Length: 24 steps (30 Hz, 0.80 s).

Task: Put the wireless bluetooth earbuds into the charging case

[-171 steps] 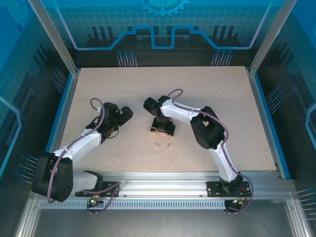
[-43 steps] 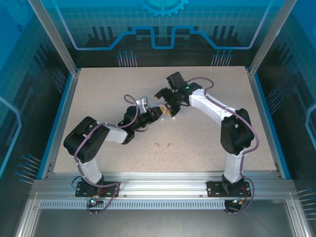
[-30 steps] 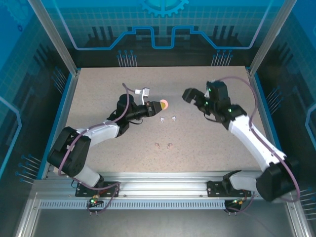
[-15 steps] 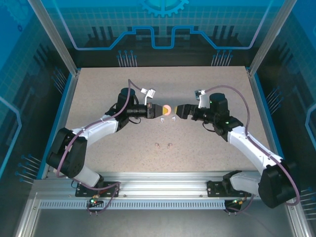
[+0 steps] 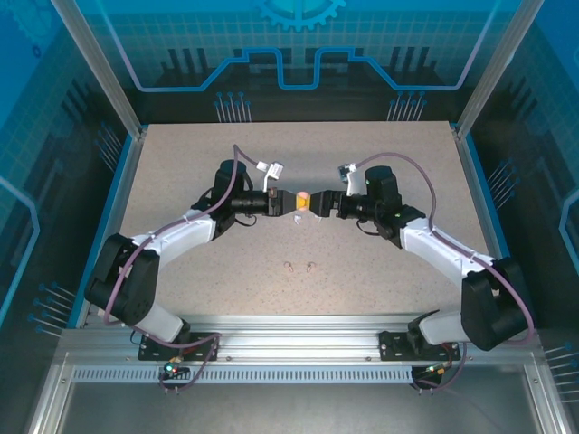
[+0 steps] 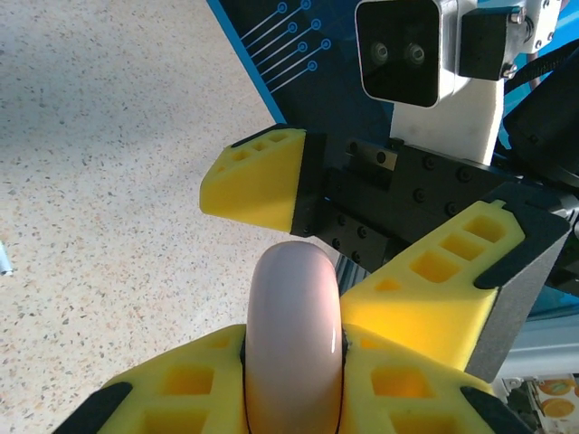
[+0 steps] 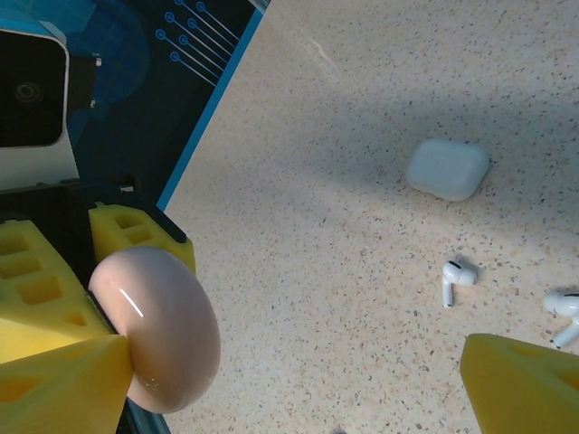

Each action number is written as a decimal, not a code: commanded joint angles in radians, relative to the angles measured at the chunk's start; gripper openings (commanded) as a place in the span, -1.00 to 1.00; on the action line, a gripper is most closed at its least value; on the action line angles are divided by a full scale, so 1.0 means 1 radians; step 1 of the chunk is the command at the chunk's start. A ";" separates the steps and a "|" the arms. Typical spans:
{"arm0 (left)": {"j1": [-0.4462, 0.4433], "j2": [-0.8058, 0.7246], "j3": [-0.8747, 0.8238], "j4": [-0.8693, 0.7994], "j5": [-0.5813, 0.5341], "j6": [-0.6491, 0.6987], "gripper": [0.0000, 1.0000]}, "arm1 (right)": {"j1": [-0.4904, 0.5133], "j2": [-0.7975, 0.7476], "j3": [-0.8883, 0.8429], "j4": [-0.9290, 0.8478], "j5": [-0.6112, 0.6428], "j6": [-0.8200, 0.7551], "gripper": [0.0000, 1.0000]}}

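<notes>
On the left, the left arm (image 5: 172, 240) stretches across the speckled tabletop (image 5: 181, 163) toward the middle. Its left fingers (image 6: 226, 353) are clenched on a pink charging case (image 6: 294, 334). They grip one end and leave the rounded far end sticking out, held up above the surface.

Just below that meeting point, two white earbuds (image 5: 296, 220) lie loose on the tabletop, close together and outside any case. Nearer the arm bases, two pinkish-tan earbuds (image 5: 289, 266) lie side by side, well apart from the pink case and in nobody's grip.

Moving right, the right fingers (image 6: 253, 190) face the case head-on and are spread wide, one on each side of its free end. One finger stands clear of the case. The other sits right beside its flank, and I cannot tell whether it touches. They have not closed on anything.

From the right wrist, a white charging case (image 7: 448, 168) lies on the tabletop beyond the white earbuds, apart from them. The right arm (image 5: 434, 249) runs back toward its base at the lower right.
</notes>
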<state>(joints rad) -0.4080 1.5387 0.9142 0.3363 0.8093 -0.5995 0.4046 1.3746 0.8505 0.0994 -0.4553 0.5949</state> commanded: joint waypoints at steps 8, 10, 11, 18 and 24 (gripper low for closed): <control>-0.007 -0.070 0.015 0.045 0.062 0.003 -1.00 | -0.052 0.043 -0.058 0.051 0.034 0.033 0.82; -0.008 -0.070 0.011 0.048 0.061 0.001 -1.00 | -0.057 0.037 -0.055 0.030 0.035 0.024 0.82; -0.007 -0.069 0.009 0.049 0.059 0.003 -1.00 | -0.061 0.030 -0.057 0.025 0.026 0.024 0.81; -0.008 -0.058 0.005 0.056 0.055 -0.001 -1.00 | -0.080 -0.109 -0.091 -0.017 -0.061 0.002 0.79; -0.007 -0.046 0.007 0.069 0.057 -0.010 -1.00 | -0.066 -0.155 -0.069 -0.025 -0.112 -0.001 0.70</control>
<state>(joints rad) -0.4107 1.4906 0.9138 0.3717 0.8360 -0.6025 0.3336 1.2293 0.7631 0.0906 -0.5190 0.6064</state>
